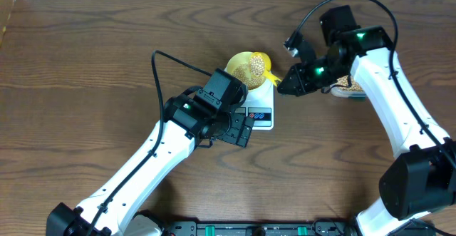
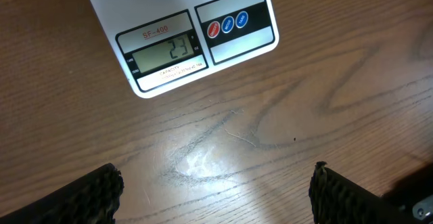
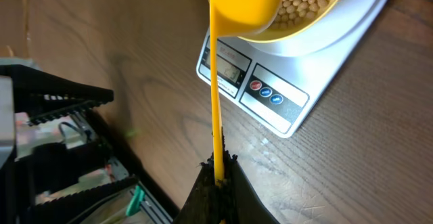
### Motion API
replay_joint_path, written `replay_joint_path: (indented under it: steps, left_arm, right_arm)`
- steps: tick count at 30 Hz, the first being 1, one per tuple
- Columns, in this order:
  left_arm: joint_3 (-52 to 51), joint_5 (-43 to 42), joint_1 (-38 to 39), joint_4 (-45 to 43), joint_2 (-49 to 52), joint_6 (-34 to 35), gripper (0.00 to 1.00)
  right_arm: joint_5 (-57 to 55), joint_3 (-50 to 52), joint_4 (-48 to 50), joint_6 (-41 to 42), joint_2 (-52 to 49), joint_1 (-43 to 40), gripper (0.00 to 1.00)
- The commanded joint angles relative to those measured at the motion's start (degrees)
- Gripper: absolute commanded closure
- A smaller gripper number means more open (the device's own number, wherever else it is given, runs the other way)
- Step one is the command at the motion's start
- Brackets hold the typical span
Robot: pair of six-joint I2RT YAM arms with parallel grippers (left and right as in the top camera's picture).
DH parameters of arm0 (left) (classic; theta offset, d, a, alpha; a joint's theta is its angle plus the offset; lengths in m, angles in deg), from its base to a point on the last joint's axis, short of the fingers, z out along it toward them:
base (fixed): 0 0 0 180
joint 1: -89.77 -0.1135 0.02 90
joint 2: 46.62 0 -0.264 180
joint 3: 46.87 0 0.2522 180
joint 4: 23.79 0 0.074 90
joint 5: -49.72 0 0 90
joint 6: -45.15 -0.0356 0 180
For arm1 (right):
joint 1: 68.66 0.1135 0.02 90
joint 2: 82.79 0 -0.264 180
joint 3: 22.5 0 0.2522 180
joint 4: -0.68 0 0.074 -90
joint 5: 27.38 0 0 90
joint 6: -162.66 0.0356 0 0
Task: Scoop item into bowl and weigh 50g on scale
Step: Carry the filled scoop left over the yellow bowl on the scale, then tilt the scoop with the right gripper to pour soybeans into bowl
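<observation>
The white scale [image 1: 261,109] stands mid-table with the pale-yellow bowl [image 1: 239,63] on it, holding tan beans [image 1: 251,68]. In the left wrist view the scale [image 2: 203,38] reads 23. My right gripper [image 1: 285,81] is shut on the handle of the yellow measuring scoop [image 1: 265,68], which is tipped over the bowl. In the right wrist view the scoop [image 3: 240,7] sits over the beans [image 3: 311,1] in the bowl [image 3: 308,33], with the jaws [image 3: 218,173] pinching the handle. My left gripper [image 1: 241,130] is open and empty just in front of the scale; its jaws [image 2: 216,193] hover over bare wood.
A clear tub with beans [image 1: 349,86] sits right of the scale, mostly hidden behind my right arm. The scale's red and blue buttons [image 2: 228,23] face my left gripper. A rail [image 1: 256,229] runs along the table's front edge.
</observation>
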State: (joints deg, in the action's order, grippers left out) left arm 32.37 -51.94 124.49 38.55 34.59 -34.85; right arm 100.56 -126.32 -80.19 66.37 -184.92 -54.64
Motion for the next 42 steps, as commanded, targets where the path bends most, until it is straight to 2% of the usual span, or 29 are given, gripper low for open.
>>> replay_joint_path:
  steps: [1, 27, 42]
  left_arm:
    - [0.1, 0.8, 0.1, 0.0, -0.8, -1.2, 0.09]
    - [0.1, 0.8, 0.1, 0.0, -0.8, -1.2, 0.09]
    - [0.1, 0.7, 0.1, 0.0, -0.8, -1.2, 0.09]
  right_arm:
    - [-2.6, -1.2, 0.7, -0.2, 0.6, 1.4, 0.99]
    - [-16.7, -1.0, 5.1, -2.2, 0.6, 6.8, 0.99]
    - [-19.2, -1.0, 7.6, -5.4, 0.6, 8.5, 0.99]
